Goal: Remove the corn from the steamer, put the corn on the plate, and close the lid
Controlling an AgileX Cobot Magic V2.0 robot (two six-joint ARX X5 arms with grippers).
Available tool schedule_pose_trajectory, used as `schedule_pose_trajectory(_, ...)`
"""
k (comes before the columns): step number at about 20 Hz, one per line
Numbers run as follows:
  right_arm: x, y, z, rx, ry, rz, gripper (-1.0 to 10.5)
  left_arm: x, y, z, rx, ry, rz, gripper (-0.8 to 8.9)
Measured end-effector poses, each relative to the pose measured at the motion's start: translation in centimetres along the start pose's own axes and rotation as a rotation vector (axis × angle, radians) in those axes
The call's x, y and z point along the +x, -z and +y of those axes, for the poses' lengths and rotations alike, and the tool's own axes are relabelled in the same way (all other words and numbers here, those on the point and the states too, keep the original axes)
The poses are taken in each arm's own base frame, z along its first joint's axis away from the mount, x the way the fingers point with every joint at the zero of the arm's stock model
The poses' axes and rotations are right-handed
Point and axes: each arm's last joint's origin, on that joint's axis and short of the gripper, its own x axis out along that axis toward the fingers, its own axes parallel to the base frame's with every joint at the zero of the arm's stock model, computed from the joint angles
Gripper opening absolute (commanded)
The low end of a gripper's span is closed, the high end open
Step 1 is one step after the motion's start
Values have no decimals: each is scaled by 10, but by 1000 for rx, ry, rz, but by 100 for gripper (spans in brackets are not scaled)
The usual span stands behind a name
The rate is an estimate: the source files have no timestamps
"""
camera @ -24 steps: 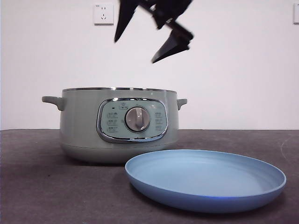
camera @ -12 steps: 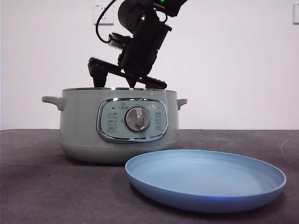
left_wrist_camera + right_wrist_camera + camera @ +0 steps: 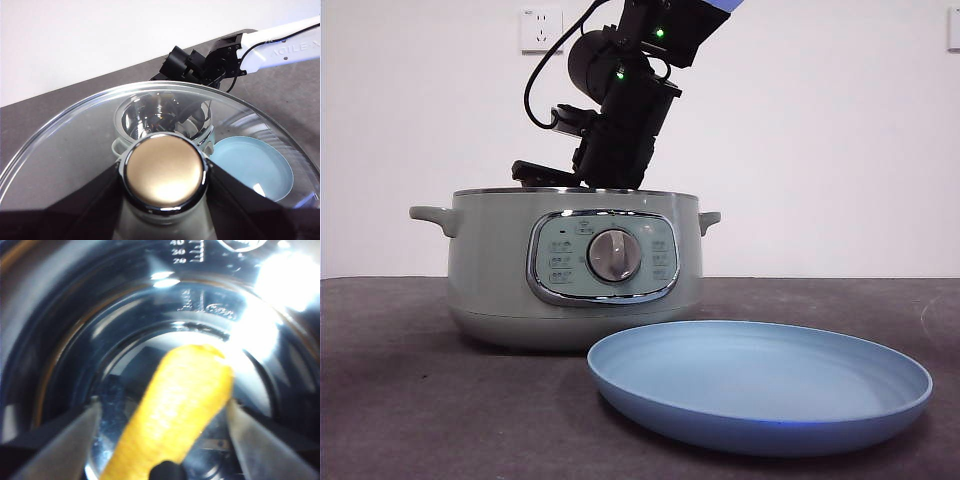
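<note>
The sage-green steamer stands open on the table, with the light-blue plate in front of it to the right. My right arm reaches down into the pot from above, and its jaws are hidden behind the rim in the front view. Inside the pot the yellow corn lies on the shiny bottom. My right gripper is open with one jaw on either side of the corn, a gap showing at each side. My left gripper is shut on the knob of the glass lid, held high above the table.
Through the lid glass I see the steamer, the plate and the right arm below. A wall socket is on the white wall behind. Dark tabletop lies around the pot and plate.
The right arm has come down from above the steamer into the pot, and its jaws have dropped below the rim. Steamer and plate have not moved.
</note>
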Motion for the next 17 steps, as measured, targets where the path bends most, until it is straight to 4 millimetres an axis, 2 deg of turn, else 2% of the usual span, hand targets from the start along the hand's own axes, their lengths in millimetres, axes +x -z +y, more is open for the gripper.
schedule_pose_trajectory(2,0,0,0,0,4,0,338,0,0,0,0,0,0,-8)
schedule_pose_trajectory(5,5,4,-1,0,8,30,319,0,0,0,0,0,1,-8)
schedule_pose_trajectory(7,8,5,0,-2,11,37,104,0,0,0,-1,1,4,-8)
schedule_pose_trajectory(9,10,4,0,-2,8,23,-17,0,0,0,-1,1,4,-8)
schedule_pose_trajectory(13,8,3,0,-3,5,14,-12,0,0,0,-1,0,0,-8)
schedule_pose_trajectory(15,-14,-5,3,-20,-4,-33,-12,0,-1,0,0,-2,-12,-8)
schedule_pose_trajectory(17,-79,-23,8,-36,-26,-165,-13,0,-3,0,2,-3,-31,-8)
